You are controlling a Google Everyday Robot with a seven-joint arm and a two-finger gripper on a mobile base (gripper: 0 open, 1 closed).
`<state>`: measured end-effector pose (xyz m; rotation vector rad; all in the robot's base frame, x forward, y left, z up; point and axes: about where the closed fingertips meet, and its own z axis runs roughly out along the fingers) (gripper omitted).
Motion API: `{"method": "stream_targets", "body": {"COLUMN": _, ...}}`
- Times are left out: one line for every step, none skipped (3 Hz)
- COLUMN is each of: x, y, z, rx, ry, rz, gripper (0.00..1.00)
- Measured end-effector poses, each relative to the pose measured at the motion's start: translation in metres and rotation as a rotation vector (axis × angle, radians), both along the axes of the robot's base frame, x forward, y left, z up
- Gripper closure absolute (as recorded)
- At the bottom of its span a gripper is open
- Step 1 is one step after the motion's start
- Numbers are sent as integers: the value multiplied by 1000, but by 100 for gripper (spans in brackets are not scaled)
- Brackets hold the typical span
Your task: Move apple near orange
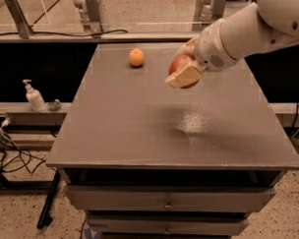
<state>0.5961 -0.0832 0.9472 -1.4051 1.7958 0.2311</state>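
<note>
The red apple [179,65] is held in my gripper [185,71], lifted above the grey table top [139,122]. The gripper's cream-coloured finger pads [185,77] are shut around the apple, one in front and one behind. The white arm reaches in from the upper right. The small orange [136,57] sits on the table near the far edge, to the left of and a little beyond the apple, a short gap away.
The table is a grey cabinet with drawers [167,202] below its front edge. A white pump bottle [34,96] stands on a lower ledge at the left. Cables [8,151] lie on the floor at the left. Metal frame posts [91,13] stand behind the table.
</note>
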Motion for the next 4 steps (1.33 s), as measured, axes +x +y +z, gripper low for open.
{"method": "stream_targets", "body": {"x": 37, "y": 29, "z": 14, "rx": 29, "ry": -53, "rz": 12, "gripper": 100}}
{"method": "stream_targets", "body": {"x": 73, "y": 65, "z": 8, "rx": 55, "ry": -56, "rz": 27, "gripper": 100}}
{"method": "stream_targets", "body": {"x": 110, "y": 93, "z": -10, "rx": 50, "ry": -35, "rz": 38, "gripper": 100}}
{"method": "stream_targets", "body": {"x": 145, "y": 106, "z": -27, "rx": 27, "ry": -21, "rz": 33, "gripper": 100}}
